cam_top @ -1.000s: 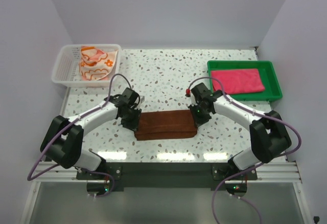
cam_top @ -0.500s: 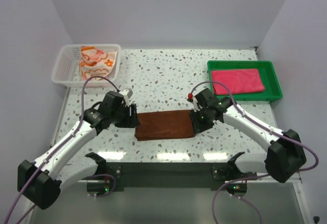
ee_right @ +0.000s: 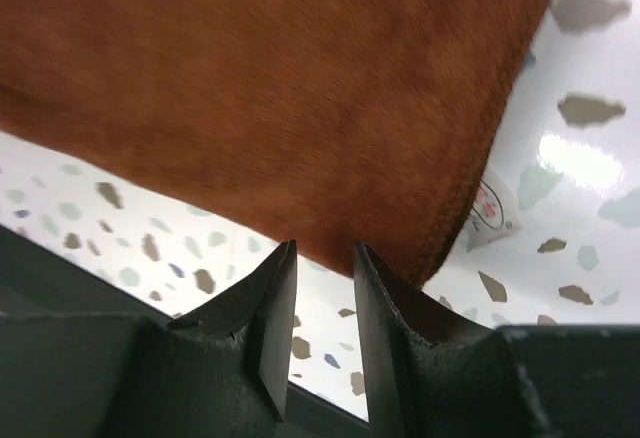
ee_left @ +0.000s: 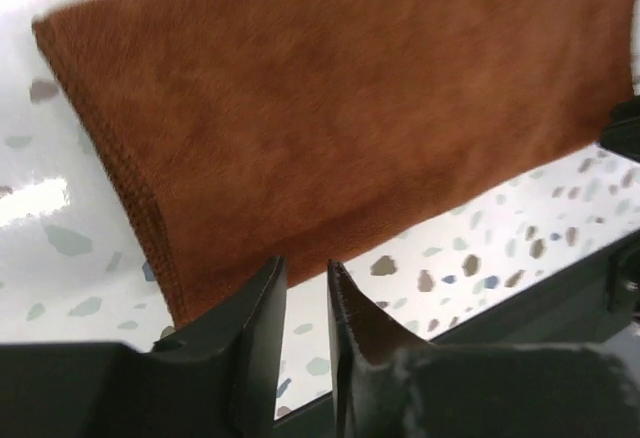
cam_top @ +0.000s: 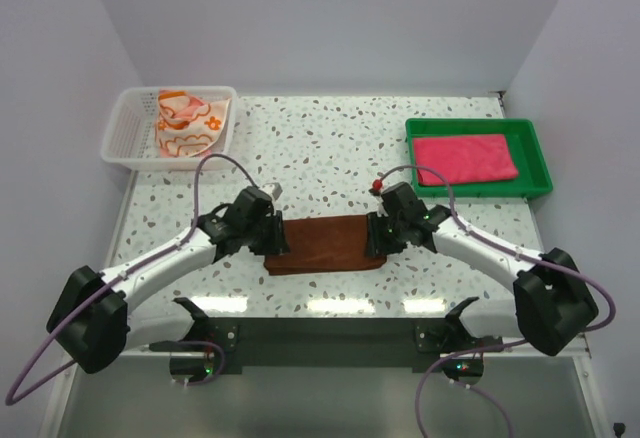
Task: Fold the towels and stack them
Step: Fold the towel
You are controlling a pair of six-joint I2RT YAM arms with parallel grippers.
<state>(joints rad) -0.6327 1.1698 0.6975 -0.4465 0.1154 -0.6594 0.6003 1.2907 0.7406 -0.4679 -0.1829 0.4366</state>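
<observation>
Slightly parted fingers [ee_right: 272, 308] hang empty just beside the edge of the brown towel [ee_right: 280, 88].

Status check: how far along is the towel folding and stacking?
Done: the hot pink towel lies folded flat in the green tray. In hand: the brown towel lies folded mid-table, the left gripper and right gripper at its ends, fingers slightly apart, holding nothing. Left: stacking it, perhaps after another fold; the orange flowered towel sits crumpled in the white basket.
</observation>
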